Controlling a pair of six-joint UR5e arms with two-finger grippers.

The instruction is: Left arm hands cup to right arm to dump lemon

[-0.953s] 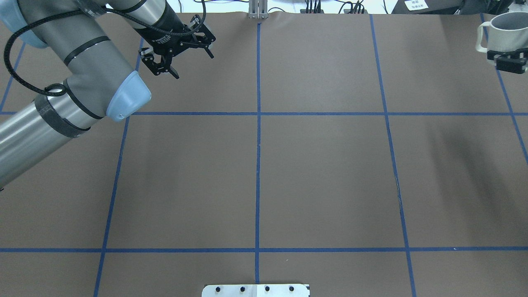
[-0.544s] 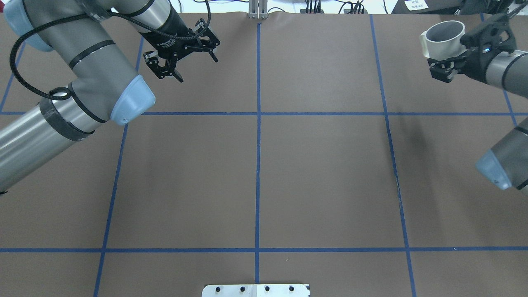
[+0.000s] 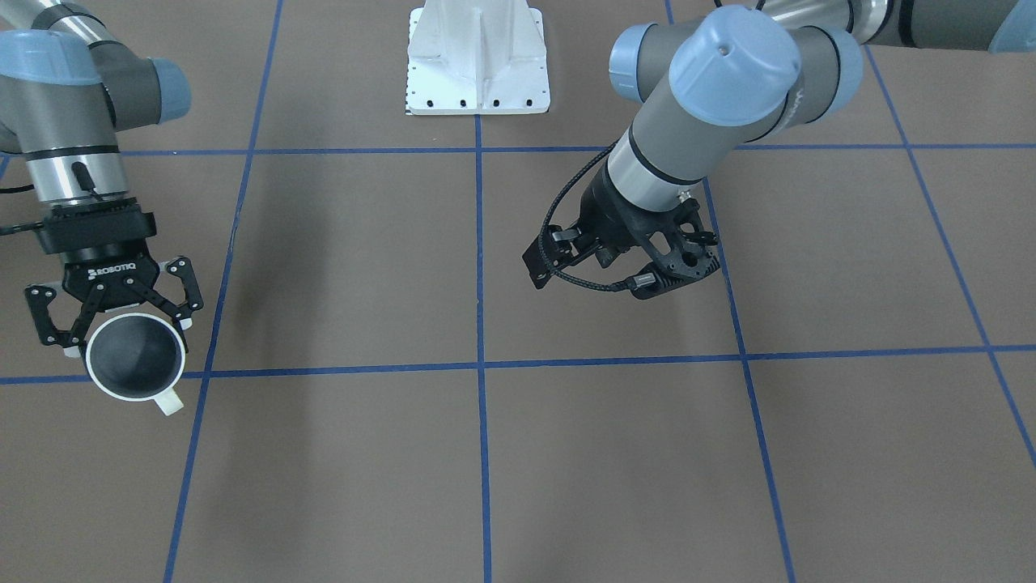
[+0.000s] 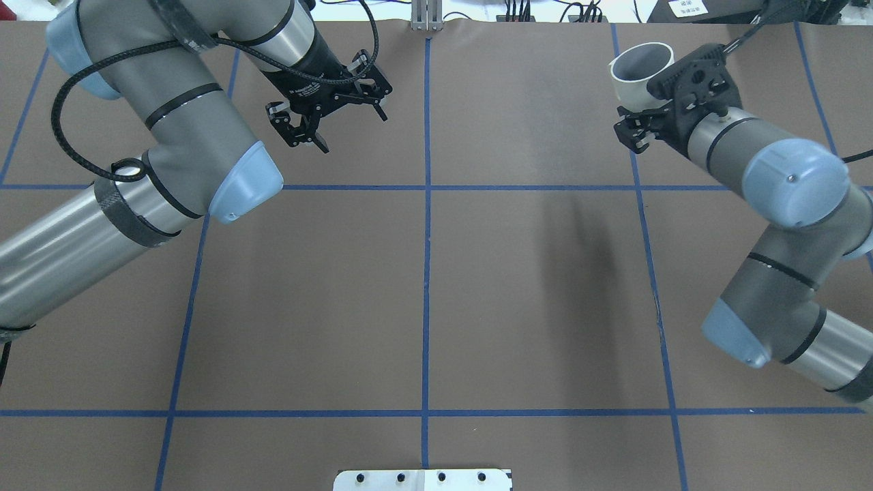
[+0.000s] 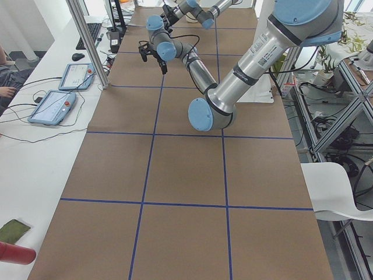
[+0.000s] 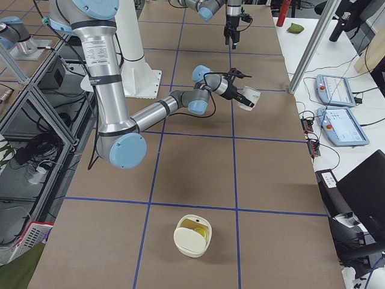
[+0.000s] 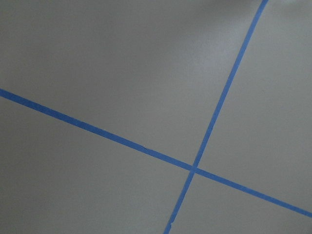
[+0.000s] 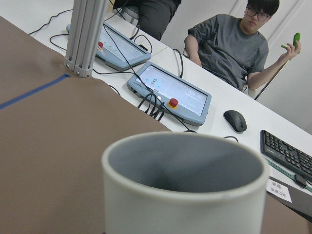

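Clamping cup [image 3: 133, 356] near table's [image 4: 545, 307] far edge, R claw [image 3: 120, 334]; L claw [image 4: 348, 126] spread wide, holding nothing.

A matt brown paper-like table covering [image 4: 539, 307], taped with smooth blue lines [image 4: 426, 286], is being shown. A smooth white ceramic-looking mug [image 4: 640, 73] and a brushed-silver metal left arm [image 4: 61, 249] with glossy light-blue plastic caps [image 4: 247, 183] are also being shown.

Grey-silver arms [image 4: 184, 116], light-blue caps [image 3: 732, 53], black ROBOTIQ-lettered gripper [image 3: 121, 336], braided cable [image 3: 591, 282]
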